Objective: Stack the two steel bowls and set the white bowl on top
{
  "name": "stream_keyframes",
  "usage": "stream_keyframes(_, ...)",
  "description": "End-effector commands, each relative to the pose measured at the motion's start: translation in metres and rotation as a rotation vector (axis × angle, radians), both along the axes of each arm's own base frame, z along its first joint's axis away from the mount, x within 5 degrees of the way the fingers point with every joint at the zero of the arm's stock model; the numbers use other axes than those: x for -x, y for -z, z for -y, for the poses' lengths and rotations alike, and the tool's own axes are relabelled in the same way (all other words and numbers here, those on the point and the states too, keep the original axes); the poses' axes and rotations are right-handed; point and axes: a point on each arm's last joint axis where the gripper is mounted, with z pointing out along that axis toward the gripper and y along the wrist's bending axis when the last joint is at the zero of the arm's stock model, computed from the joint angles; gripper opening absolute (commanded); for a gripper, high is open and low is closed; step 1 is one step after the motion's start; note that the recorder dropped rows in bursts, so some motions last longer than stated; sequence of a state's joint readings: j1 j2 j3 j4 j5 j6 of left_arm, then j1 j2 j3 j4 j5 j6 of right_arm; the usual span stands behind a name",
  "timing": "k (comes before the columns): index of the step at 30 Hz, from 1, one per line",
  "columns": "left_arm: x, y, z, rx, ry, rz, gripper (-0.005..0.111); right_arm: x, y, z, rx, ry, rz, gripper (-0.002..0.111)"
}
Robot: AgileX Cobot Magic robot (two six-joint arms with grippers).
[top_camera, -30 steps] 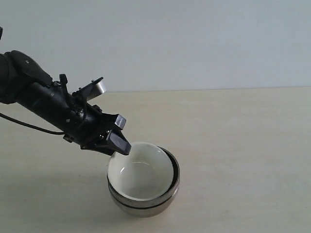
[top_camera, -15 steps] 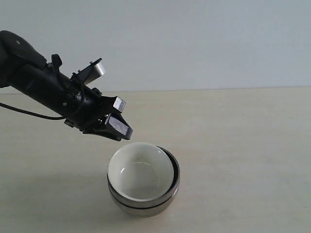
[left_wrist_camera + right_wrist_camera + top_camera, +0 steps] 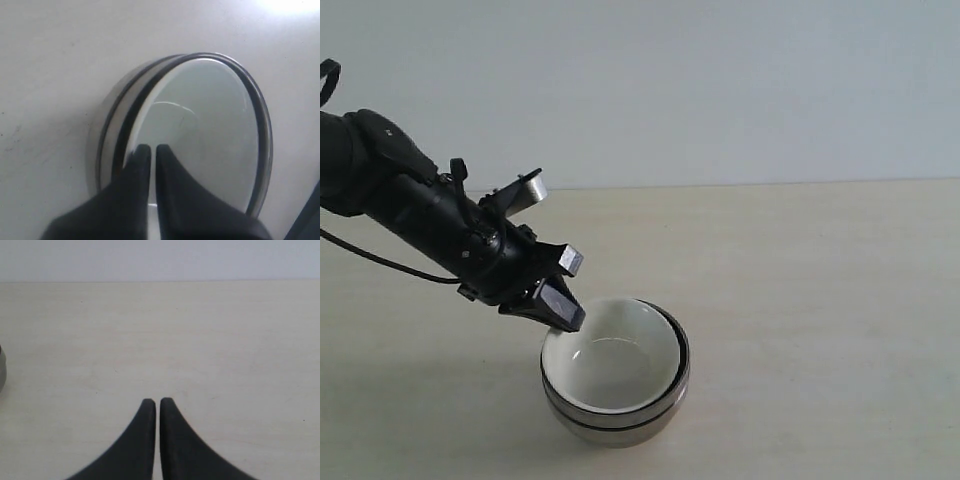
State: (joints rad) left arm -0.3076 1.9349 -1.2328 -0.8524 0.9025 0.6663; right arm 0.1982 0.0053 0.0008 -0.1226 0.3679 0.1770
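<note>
A pale beige counter (image 3: 820, 300) runs back to a plain blue-grey wall (image 3: 720, 80), and the only objects on it sit low in the exterior view, a little left of centre. There the steel bowls (image 3: 640, 432) stand nested one in the other, with a dark seam around the outside marking where the two meet. The white bowl (image 3: 620, 360) rests inside the top one with its mouth up. It sits slightly off-centre, pushed toward the left of the frame, so a dark crescent of gap shows along its right side.

The left hand (image 3: 565, 312) reaches down from the upper left. Its fingers are pressed together and grip nothing, and their tips are at the white bowl's left rim. The left wrist view shows the closed tips over that rim, but it does not show whether they touch it. The right hand (image 3: 158, 402) is outside the exterior view. Its own camera shows it closed and empty above bare counter, well apart from the stack.

Judged from this, the stacking itself looks done, with steel in steel and white on top. What seems left is small: perhaps nudging the white bowl to sit centred, then drawing the left hand clear.
</note>
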Motion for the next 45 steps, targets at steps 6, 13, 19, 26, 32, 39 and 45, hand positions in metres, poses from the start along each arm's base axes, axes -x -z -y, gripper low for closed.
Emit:
stream_keyframes(6, -0.001, 0.004, 0.002, -0.003, 0.001, 0.002, 0.004, 0.0, -0.001, 0.001, 0.005, 0.008, 0.015, 0.0)
stream_keyframes(13, 0.0, 0.005, 0.002, -0.003, 0.004, -0.006, 0.004, 0.0, -0.001, 0.001, 0.005, 0.008, 0.015, 0.0)
stream_keyframes(19, 0.001, 0.004, 0.002, 0.001, 0.026, -0.007, 0.004, 0.0, -0.001, 0.001, 0.005, 0.008, 0.015, 0.0)
stream_keyframes(26, 0.008, -0.027, -0.002, 0.006, 0.054, 0.079, 0.004, 0.0, -0.001, 0.001, 0.005, 0.008, 0.015, 0.0)
stream_keyframes(32, 0.032, -0.065, -0.012, 0.02, -0.005, 0.189, 0.004, 0.0, -0.001, 0.001, 0.005, 0.008, 0.015, 0.0)
stream_keyframes(39, 0.089, -0.095, -0.043, 0.017, -0.153, 0.396, 0.004, 0.0, -0.001, 0.001, 0.005, 0.008, 0.015, 0.0)
stream_keyframes(45, 0.134, -0.111, -0.062, 0.215, -0.409, 0.544, 0.004, 0.0, -0.001, 0.001, 0.005, 0.008, 0.015, 0.0)
